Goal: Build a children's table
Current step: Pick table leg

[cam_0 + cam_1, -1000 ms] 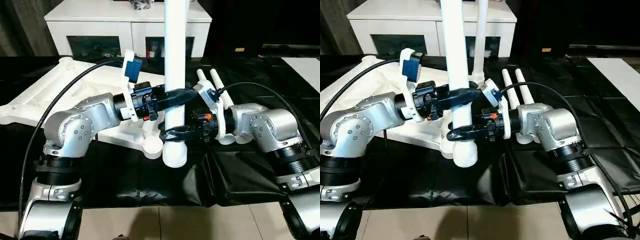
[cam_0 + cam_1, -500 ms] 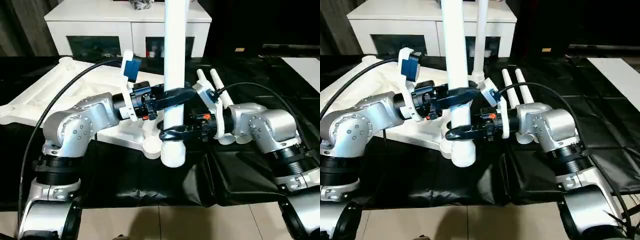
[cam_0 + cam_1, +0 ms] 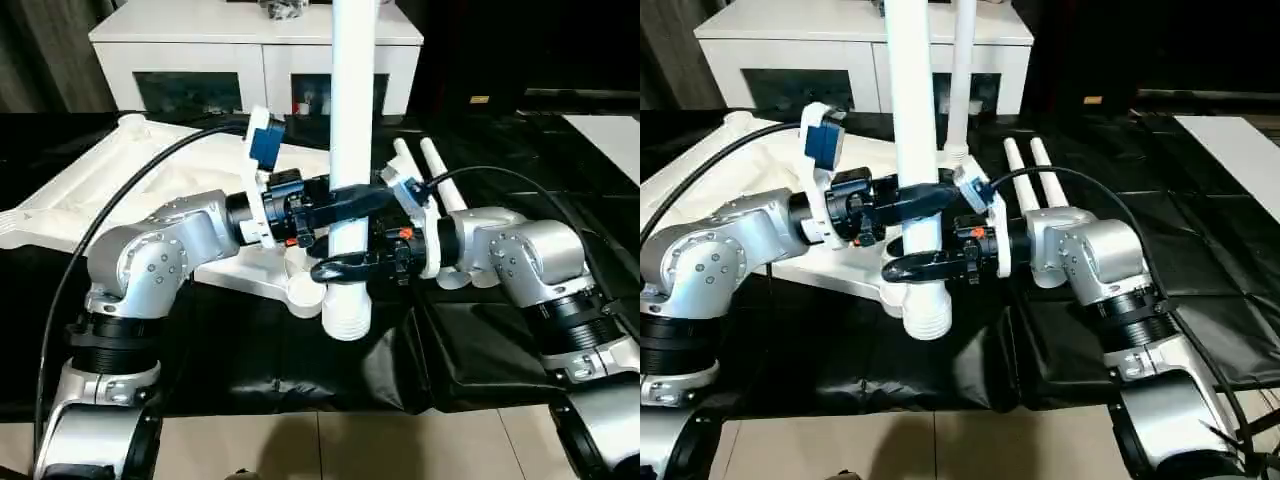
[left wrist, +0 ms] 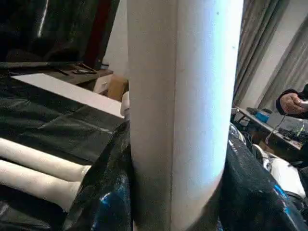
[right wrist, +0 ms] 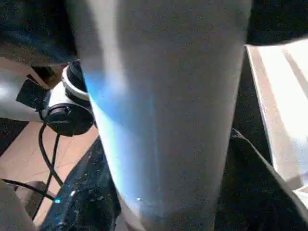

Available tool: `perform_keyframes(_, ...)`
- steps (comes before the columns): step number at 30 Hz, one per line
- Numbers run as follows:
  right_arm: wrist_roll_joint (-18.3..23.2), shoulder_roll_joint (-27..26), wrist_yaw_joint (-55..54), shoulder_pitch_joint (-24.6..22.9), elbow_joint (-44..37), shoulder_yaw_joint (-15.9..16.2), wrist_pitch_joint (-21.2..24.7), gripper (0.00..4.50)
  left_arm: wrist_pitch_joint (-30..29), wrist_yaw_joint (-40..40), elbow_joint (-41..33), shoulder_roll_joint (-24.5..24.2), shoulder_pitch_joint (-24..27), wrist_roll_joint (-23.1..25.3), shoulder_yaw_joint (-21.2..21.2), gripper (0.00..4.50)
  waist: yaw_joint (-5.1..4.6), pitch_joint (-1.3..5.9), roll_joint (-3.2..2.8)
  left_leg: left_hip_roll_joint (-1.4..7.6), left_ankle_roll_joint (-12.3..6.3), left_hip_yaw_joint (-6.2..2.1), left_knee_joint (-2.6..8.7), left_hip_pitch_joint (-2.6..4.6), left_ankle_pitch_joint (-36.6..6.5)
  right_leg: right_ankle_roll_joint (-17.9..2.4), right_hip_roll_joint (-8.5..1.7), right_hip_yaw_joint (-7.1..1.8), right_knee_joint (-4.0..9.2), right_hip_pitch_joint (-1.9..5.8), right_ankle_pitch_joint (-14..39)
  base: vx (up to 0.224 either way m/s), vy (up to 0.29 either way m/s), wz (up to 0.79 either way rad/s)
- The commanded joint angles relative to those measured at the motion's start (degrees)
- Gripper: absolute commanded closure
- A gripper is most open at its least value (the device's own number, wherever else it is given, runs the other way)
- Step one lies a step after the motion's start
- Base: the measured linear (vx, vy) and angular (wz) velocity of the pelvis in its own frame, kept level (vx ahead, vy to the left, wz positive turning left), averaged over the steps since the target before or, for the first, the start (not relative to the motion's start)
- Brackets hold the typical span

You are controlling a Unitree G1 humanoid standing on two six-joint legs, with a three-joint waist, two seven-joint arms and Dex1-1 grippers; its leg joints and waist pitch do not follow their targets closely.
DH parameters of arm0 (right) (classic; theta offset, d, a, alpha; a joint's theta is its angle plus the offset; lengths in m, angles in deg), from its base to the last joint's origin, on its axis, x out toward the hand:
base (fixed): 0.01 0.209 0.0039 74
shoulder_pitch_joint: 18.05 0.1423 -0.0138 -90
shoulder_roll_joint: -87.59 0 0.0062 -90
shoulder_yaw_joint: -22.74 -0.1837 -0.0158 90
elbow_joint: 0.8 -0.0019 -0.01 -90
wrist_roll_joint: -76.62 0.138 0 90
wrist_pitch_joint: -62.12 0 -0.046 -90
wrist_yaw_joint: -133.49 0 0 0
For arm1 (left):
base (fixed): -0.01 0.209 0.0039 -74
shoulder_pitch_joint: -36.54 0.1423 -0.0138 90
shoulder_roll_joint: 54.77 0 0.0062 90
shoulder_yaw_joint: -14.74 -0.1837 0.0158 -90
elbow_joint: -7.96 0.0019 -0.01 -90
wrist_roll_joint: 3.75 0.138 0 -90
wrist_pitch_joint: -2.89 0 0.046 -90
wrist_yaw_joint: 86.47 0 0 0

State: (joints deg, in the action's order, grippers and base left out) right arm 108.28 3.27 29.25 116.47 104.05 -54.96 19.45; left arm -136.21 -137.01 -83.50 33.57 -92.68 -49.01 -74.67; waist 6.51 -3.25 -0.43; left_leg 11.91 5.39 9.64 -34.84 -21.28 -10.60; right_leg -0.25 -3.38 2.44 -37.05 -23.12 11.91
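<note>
A long white table leg (image 3: 350, 120) stands upright in mid-air between my arms, its ribbed lower end (image 3: 345, 318) just above the black sheet. My left gripper (image 3: 350, 198) is shut around it from the left. Lower down, my right gripper (image 3: 338, 268) wraps it from the right. The leg (image 4: 183, 110) runs between the fingers in the left wrist view, and likewise the leg (image 5: 159, 110) in the right wrist view. The white tabletop (image 3: 130, 180) lies underside up at the left, its near corner socket (image 3: 305, 293) beside the leg's end. Another leg (image 3: 962, 80) stands upright behind.
Two more white legs (image 3: 440, 175) lie side by side on the black sheet behind my right arm. A white cabinet (image 3: 200, 50) with dark glass doors stands at the back. A flat white board (image 3: 610, 135) lies far right. A person's hand (image 4: 291, 101) shows in the left wrist view.
My right gripper has shifted slightly to the left around the leg. The leg stays upright in both grippers at about the same height.
</note>
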Motion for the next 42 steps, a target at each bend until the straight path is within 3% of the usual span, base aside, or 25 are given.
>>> perform_keyframes(1, 0.2, 0.6, -0.1, 0.3, -0.4, -0.3, 0.4, 2.19, -0.3, -1.1, -1.6, -0.2, -0.1, -0.6, -0.8, 2.65, 0.11, 4.6, 0.24, 0.55, -1.27, 0.14, 3.12, 0.39, -3.7, -14.9, -3.32, -2.05, 3.47, 3.7, -1.9, 0.0, 0.0, 0.0)
perform_keyframes(6, 0.1, 0.8, 0.4, 0.1, -0.8, 0.0, 0.6, 2.51, -0.1, -1.6, -1.5, -0.4, -0.1, -0.4, -0.9, 2.65, 0.09, 4.59, 0.18, 0.54, -1.17, 0.12, 3.12, 0.36, -3.7, -14.8, -3.32, -2.04, 3.5, 3.71, -1.9, 0.0, 0.0, 0.0)
perform_keyframes(9, -0.1, 0.8, 0.3, 0.0, -0.8, 0.0, 0.5, 2.59, 1.0, -1.2, -2.0, -1.1, 0.0, 1.2, -1.7, 1.95, 0.09, 4.6, 0.2, 0.53, -1.15, 0.13, 3.11, 0.37, -3.8, -14.8, -3.32, -2.06, 3.51, 3.71, -1.9, 0.0, 0.0, 0.0)
perform_keyframes(12, 0.1, 0.8, -0.5, -0.5, -1.3, -0.7, 0.6, 2.63, -1.4, -3.2, -3.5, -1.4, 0.5, -2.1, -0.9, 1.89, 0.08, 4.6, 0.14, 0.56, -0.96, 0.12, 3.14, 0.41, -3.9, -14.7, -3.32, -2.04, 3.44, 3.67, -1.6, 0.0, 0.0, 0.0)
perform_keyframes(14, 0.3, 0.9, -1.0, -1.0, -1.7, -1.3, 0.8, 2.64, -1.6, -3.3, -3.3, -1.3, 0.7, -2.6, -0.5, 1.51, 0.06, 4.59, 0.12, 0.55, -0.99, 0.11, 3.14, 0.36, -3.6, -14.8, -3.28, -2.04, 3.39, 3.7, -2.2, 0.0, 0.0, 0.0)
perform_keyframes(16, 0.6, 1.0, -1.7, -1.5, -2.1, -2.1, 0.9, 2.64, -1.5, -3.4, -2.7, -1.5, 0.8, -2.5, -0.2, 1.51, 0.13, 4.52, -0.2, 0.53, -0.78, 0.14, 3.15, 0.44, -4.4, -14.7, -3.29, -2.07, 3.64, 3.58, -1.3, 0.0, 0.0, 0.0)
perform_keyframes(18, 0.8, 1.1, -2.2, -1.8, -2.4, -2.7, 1.0, 2.64, -1.6, -3.5, -2.2, -1.6, 0.8, -2.7, 0.2, 1.51, 0.14, 4.57, -0.1, 0.52, -0.48, 0.1, 3.2, 0.44, -4.6, -14.8, -3.23, -2.03, 3.55, 3.65, -1.4, 0.0, 0.0, 0.0)
perform_keyframes(19, 1.1, 1.3, -2.7, -2.2, -2.6, -3.5, 1.1, 2.64, -1.7, -3.6, -1.7, -1.5, 0.7, -3.4, 0.7, 1.22, 0.13, 4.6, -0.08, 0.5, -0.47, 0.06, 3.19, 0.41, -4.5, -14.7, -3.23, -2.03, 3.51, 3.71, -1.7, 0.0, 0.0, 0.0)
perform_keyframes(20, 1.2, 1.4, -2.9, -2.3, -2.7, -3.8, 1.1, 2.64, -1.7, -3.6, -1.5, -1.5, 0.7, -3.6, 0.9, 1.09, 0.19, 4.62, -0.46, 0.48, -0.34, 0.01, 3.16, 0.43, -4.6, -14.7, -3.26, -2.02, 3.45, 3.67, -1.8, 0.0, 0.0, 0.0)
perform_keyframes(24, 0.9, 2.3, -6.1, -3.7, -3.1, -6.8, 0.3, 2.65, 1.4, -3.9, 0.7, -2.2, 0.9, -1.1, 1.5, 0.91, 0.22, 4.62, -0.38, 0.49, 0.03, 0.01, 3.23, 0.56, -5.4, -14.5, -3.22, -2.04, 3.72, 3.67, -1.5, 0.0, 0.0, 0.0)
perform_keyframes(25, 1.2, 2.4, -8.1, -4.3, -2.9, -8.7, 0.2, 2.66, 2.6, -3.9, 2.9, -2.5, 0.9, -0.6, 2.8, 0.64, 0.15, 4.58, -0.62, 0.31, 0.12, 0.07, 3.21, 0.49, -5.2, -14.2, -3.1, -2.07, 3.83, 3.66, -1.7, 0.0, 0.0, 0.0)
perform_keyframes(27, 0.8, 2.6, -9.8, -4.9, -3.1, -9.9, -0.5, 2.66, 4.4, -4.2, 4.8, -3.5, 1.1, 0.9, 3.2, 0.63, 0.21, 4.79, -1.57, 0.22, 0.87, -0.16, 3.12, 0.57, -5.4, -14.1, -3.14, -1.94, 3.62, 3.76, -1.8, 0.0, 0.0, 0.0)
perform_keyframes(28, 0.5, 2.8, -10.6, -5.3, -3.3, -10.3, -0.9, 2.66, 5.4, -4.2, 5.7, -3.9, 1.1, 1.7, 3.3, 0.63, 0.03, 4.7, -0.99, 0.15, 0.9, -0.04, 3.15, 0.52, -5.8, -13.8, -3.0, -1.96, 3.82, 3.83, -2.0, 0.0, 0.0, 0.0)
perform_keyframes(29, -0.5, 2.6, -13.5, -6.4, -4.1, -11.9, -2.3, 2.66, 8.1, -5.3, 9.0, -5.8, 1.5, 4.1, 3.3, 0.61, -0.01, 4.65, -1.5, 0.15, 0.9, -0.1, 3.18, 0.56, -6.1, -13.7, -3.05, -1.95, 3.89, 3.73, -1.5, 0.0, 0.0, 0.0)
perform_keyframes(30, -0.7, 2.3, -15.0, -6.9, -4.6, -12.6, -2.6, 2.66, 9.7, -5.6, 10.6, -6.9, 1.7, 6.0, 2.6, 0.59, -0.08, 4.61, -1.32, 0.13, 0.8, -0.12, 3.25, 0.55, -6.1, -13.3, -3.03, -1.92, 4.09, 3.74, -1.1, 0.0, 0.0, 0.0)
perform_keyframes(32, -2.2, 1.6, -18.0, -8.1, -5.6, -13.4, -4.3, 2.66, 12.9, -5.5, 13.5, -9.2, 2.3, 10.9, -0.4, 0.59, -0.23, 4.67, -1.77, 0.14, 1.03, -0.25, 3.33, 0.63, -6.4, -12.6, -3.03, -1.87, 4.1, 3.71, -0.4, 0.0, 0.0, 0.0)
perform_keyframes(33, -3.8, 1.1, -20.3, -9.0, -6.3, -13.1, -6.1, 2.66, 16.3, -4.7, 15.7, -10.6, 2.5, 15.2, -3.3, 0.59, -0.39, 4.64, -1.68, 0.19, 1.0, -0.34, 3.39, 0.68, -6.7, -11.9, -3.0, -1.88, 4.31, 3.69, 0.2, 0.0, 0.0, 0.0)
perform_keyframes(35, -4.8, 0.9, -21.7, -9.6, -6.7, -12.9, -7.4, 2.66, 18.5, -4.1, 17.0, -11.4, 2.5, 18.0, -5.2, 0.59, -0.53, 4.76, -1.77, 0.16, 1.3, -0.31, 3.38, 0.65, -6.6, -11.9, -3.05, -1.9, 4.03, 3.82, 0.0, 0.0, 0.0, 0.0)
perform_keyframes(36, -7.4, 0.5, -24.2, -10.6, -7.3, -11.8, -10.2, 2.66, 23.1, -2.4, 20.7, -12.5, 2.0, 23.5, -9.0, 0.59, -0.61, 4.76, -1.87, 0.2, 1.44, -0.23, 3.34, 0.62, -6.5, -12.1, -3.09, -1.95, 3.91, 3.84, 0.1, 0.0, 0.0, 0.0)
perform_keyframes(37, -10.0, -0.1, -26.5, -12.5, -8.7, -10.4, -13.3, 2.66, 30.7, -1.5, 26.6, -14.4, 0.8, 32.3, -15.8, 0.59, -0.65, 4.65, -2.11, 0.19, 1.58, -0.2, 3.34, 0.64, -7.1, -11.5, -3.07, -1.98, 4.17, 3.61, 1.6, 0.0, 0.0, 0.0)
perform_keyframes(38, -10.5, -0.3, -26.8, -13.3, -9.3, -10.0, -14.4, 2.66, 32.9, -1.9, 28.5, -14.9, 0.3, 34.8, -17.8, 0.59, -0.44, 4.58, -2.14, 0.24, 1.33, -0.25, 3.46, 0.83, -7.8, -9.9, -3.1, -2.09, 4.82, 3.38, 3.7, 0.0, 0.0, 0.0)
perform_keyframes(39, -10.8, -0.4, -26.9, -14.2, -10.1, -9.7, -15.3, 2.66, 35.2, -2.9, 30.5, -15.2, -0.3, 37.0, -19.5, 0.59, -0.54, 4.64, -2.16, 0.17, 1.5, -0.37, 3.47, 0.67, -7.6, -9.5, -3.2, -2.15, 4.55, 3.67, 3.6, 0.0, 0.0, 0.0)
perform_keyframes(41, -10.9, -0.2, -26.9, -15.4, -11.4, -9.4, -15.3, 2.66, 38.1, -5.7, 33.4, -15.5, -1.3, 39.1, -21.1, 0.59, -0.63, 4.96, -2.66, 0.38, 2.15, -0.49, 3.49, 0.68, -6.2, -10.8, -3.28, -2.14, 3.89, 3.75, -1.1, 0.0, 0.0, 0.0)
perform_keyframes(42, -10.8, 0.1, -26.7, -16.0, -12.2, -9.2, -14.9, 2.66, 39.0, -7.5, 35.0, -15.9, -2.1, 39.8, -21.9, 0.94, -0.62, 4.98, -2.86, 0.32, 2.18, -0.5, 3.44, 0.67, -6.2, -11.4, -3.26, -2.12, 3.9, 3.7, -1.9, 0.0, 0.0, 0.0)
